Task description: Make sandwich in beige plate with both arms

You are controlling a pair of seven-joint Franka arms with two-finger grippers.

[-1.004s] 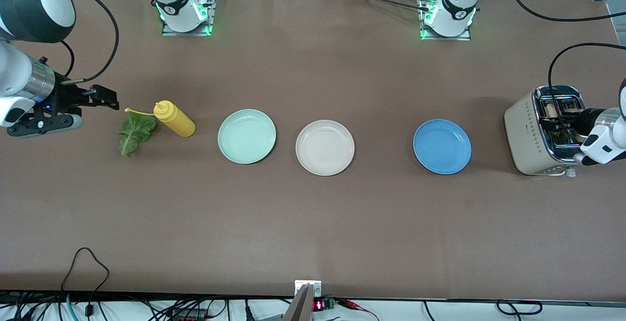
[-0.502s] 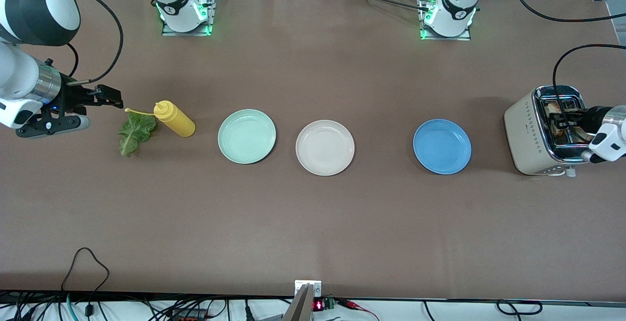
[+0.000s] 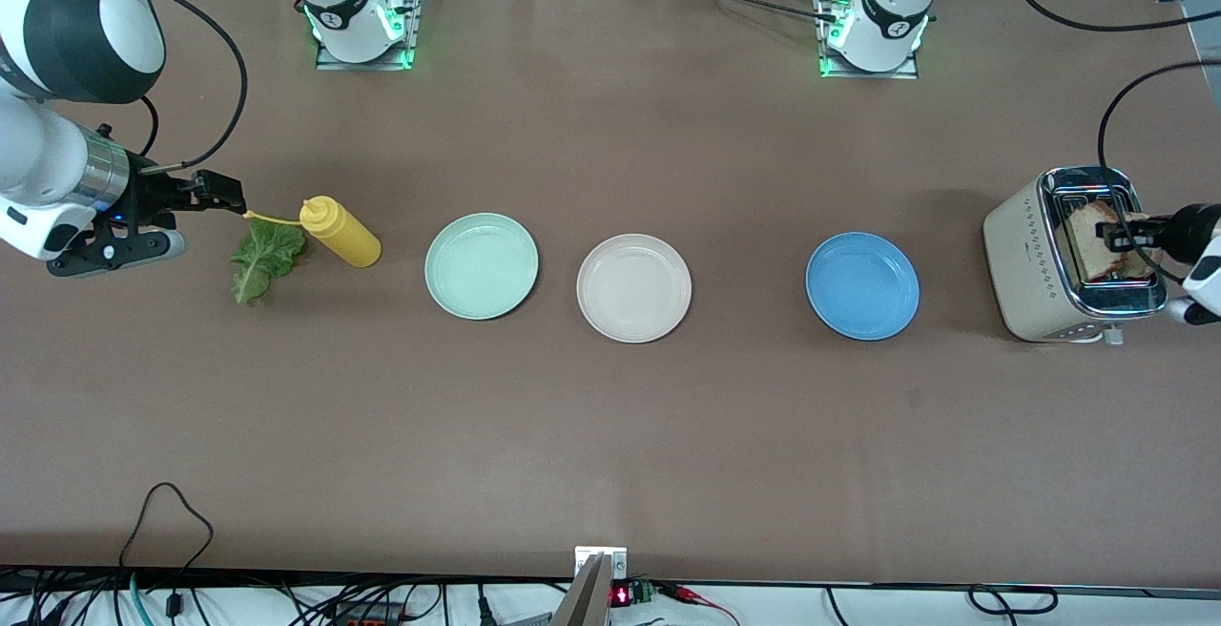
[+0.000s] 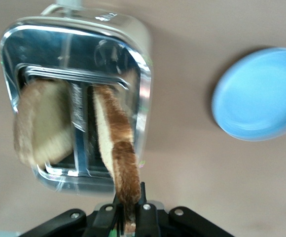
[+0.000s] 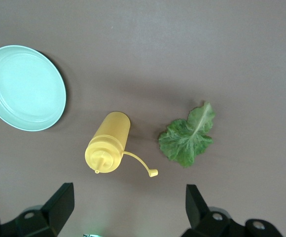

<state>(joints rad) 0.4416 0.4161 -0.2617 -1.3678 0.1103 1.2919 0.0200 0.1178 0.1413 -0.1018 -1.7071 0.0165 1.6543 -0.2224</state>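
Note:
My left gripper is shut on a bread slice and is drawing it up out of the toaster at the left arm's end of the table. In the left wrist view the held slice runs up from the gripper, and a second slice sits in the toaster's other slot. The beige plate lies bare mid-table. A green lettuce leaf lies at the right arm's end. My right gripper is open in the air by the leaf and the yellow bottle. In the right wrist view its fingers stand wide apart.
A mint-green plate lies between the yellow squeeze bottle and the beige plate. A blue plate lies between the beige plate and the toaster. The bottle stands upright, its cap tether toward the leaf.
My left gripper is drawing the bread slice up out of the toaster slot. My right gripper has crept a little toward the lettuce and bottle.

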